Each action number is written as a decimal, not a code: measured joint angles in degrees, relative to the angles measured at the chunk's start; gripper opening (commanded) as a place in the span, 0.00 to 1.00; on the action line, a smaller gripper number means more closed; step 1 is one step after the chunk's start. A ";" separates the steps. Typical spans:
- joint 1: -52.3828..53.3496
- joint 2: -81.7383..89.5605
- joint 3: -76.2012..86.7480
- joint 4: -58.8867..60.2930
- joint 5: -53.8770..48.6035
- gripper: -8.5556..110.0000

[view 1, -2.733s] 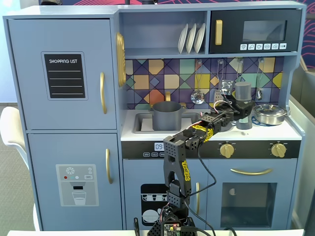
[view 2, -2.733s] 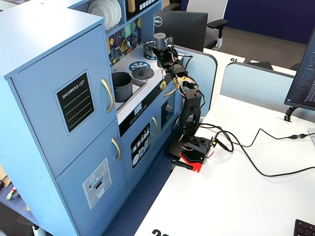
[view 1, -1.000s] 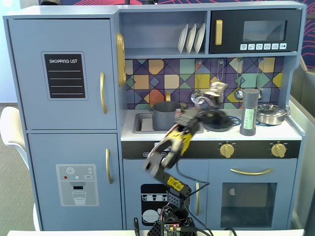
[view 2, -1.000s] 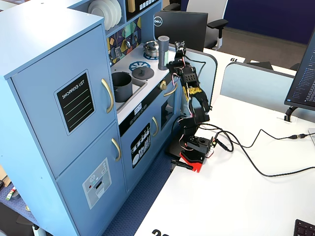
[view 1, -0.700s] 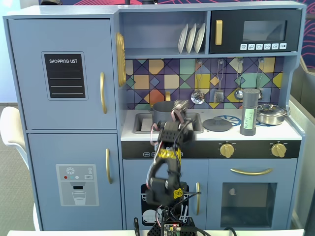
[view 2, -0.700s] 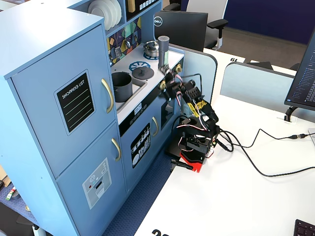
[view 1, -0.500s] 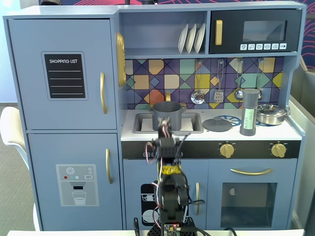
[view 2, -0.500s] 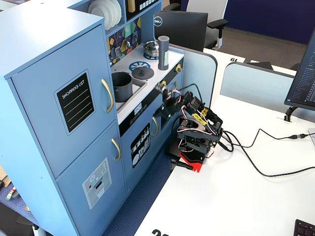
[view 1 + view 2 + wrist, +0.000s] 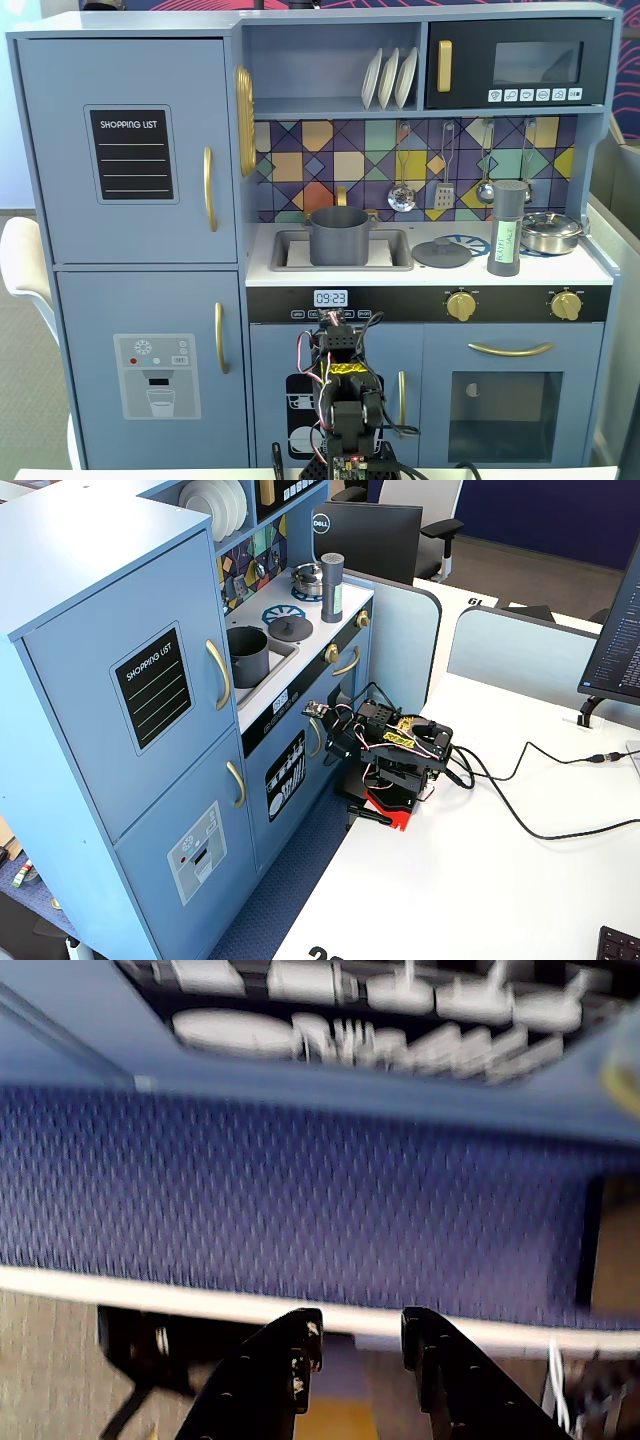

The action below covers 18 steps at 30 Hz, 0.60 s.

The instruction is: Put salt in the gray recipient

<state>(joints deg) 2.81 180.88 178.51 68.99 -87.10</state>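
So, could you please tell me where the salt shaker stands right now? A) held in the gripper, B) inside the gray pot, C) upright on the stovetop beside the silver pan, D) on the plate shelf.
C: the salt shaker stands upright on the stovetop beside the silver pan, away from the gray pot; the gripper holds nothing.

Toy kitchen counter (image 9: 600, 268) carries the salt shaker (image 9: 506, 228) standing at 3 o'clock, silver pan (image 9: 549, 231) beside it, flat lid (image 9: 441, 252) mid-counter, gray pot (image 9: 340, 236) in the sink.

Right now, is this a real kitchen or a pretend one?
Pretend, most likely: a blue wooden toy kitchen standing beside white office desks, with a Dell computer monitor behind it and a small black robot arm folded in front.
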 measured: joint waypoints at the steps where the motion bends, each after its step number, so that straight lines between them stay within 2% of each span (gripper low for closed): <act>1: 0.44 1.14 0.00 2.11 -0.44 0.07; 6: 1.93 2.99 0.35 6.24 -1.23 0.08; 18: 2.37 3.25 0.35 6.77 -1.23 0.10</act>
<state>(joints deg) 5.19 184.13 178.86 75.76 -88.33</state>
